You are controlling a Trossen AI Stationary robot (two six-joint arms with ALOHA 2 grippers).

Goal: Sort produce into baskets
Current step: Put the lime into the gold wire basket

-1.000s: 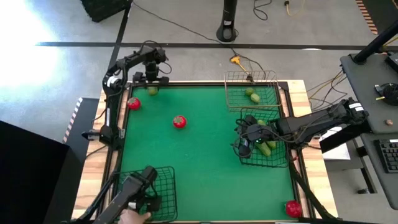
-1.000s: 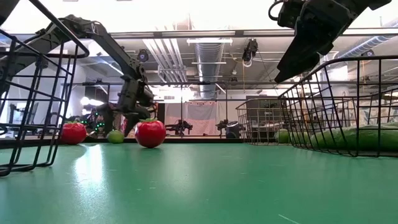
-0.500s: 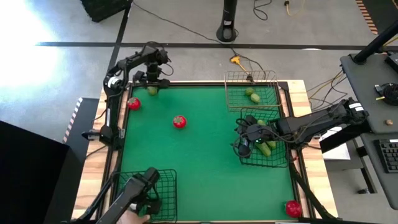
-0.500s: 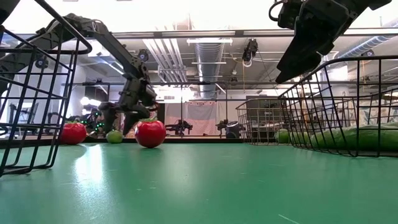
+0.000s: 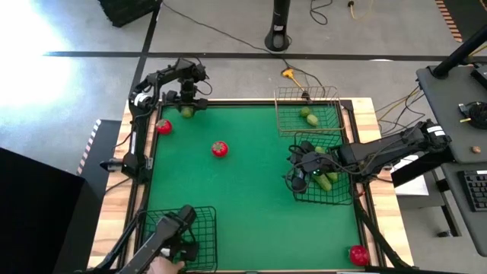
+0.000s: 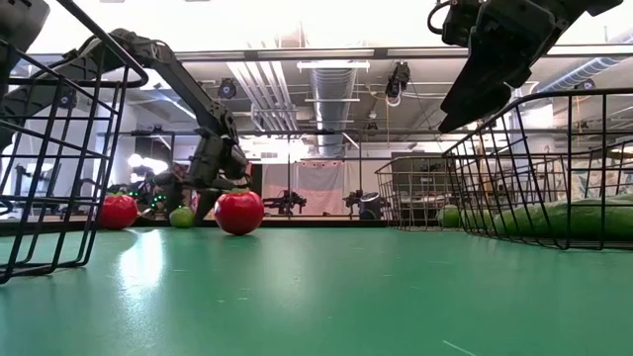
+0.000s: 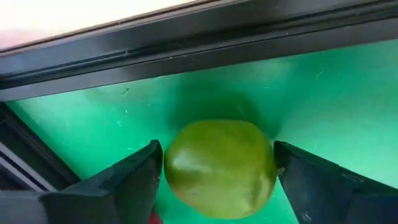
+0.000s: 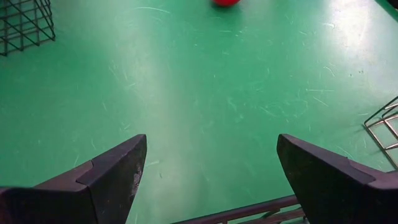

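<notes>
The left gripper (image 5: 186, 106) sits at the upper left of the high view, at the far edge of the green surface (image 5: 243, 198). Its jaws are spread around a small round light-green fruit (image 7: 219, 168); in the left wrist view one finger (image 7: 134, 180) stands just beside each flank of the fruit, and whether they touch it cannot be told. The fruit rests on the surface close to the dark edge rail.

The right gripper (image 5: 298, 175) is at centre right of the high view, at the left rim of a black wire basket (image 5: 335, 199). Its jaws are wide apart and hold nothing; the right wrist view shows only bare green between them.

That black basket holds several elongated green cucumber-like pieces (image 5: 326, 181). Just above it in the high view, the tan wire basket (image 5: 289, 122) holds small light-green pieces (image 5: 310, 118). A second black wire basket (image 5: 205, 236) sits at lower left of the frame, with a person's hand (image 5: 161, 266) at its edge.

Loose on the surface: one red piece (image 5: 163, 126) near the left edge, another red piece (image 5: 219, 148) toward the middle, and a third red piece (image 5: 358, 254) at the lower right corner.
</notes>
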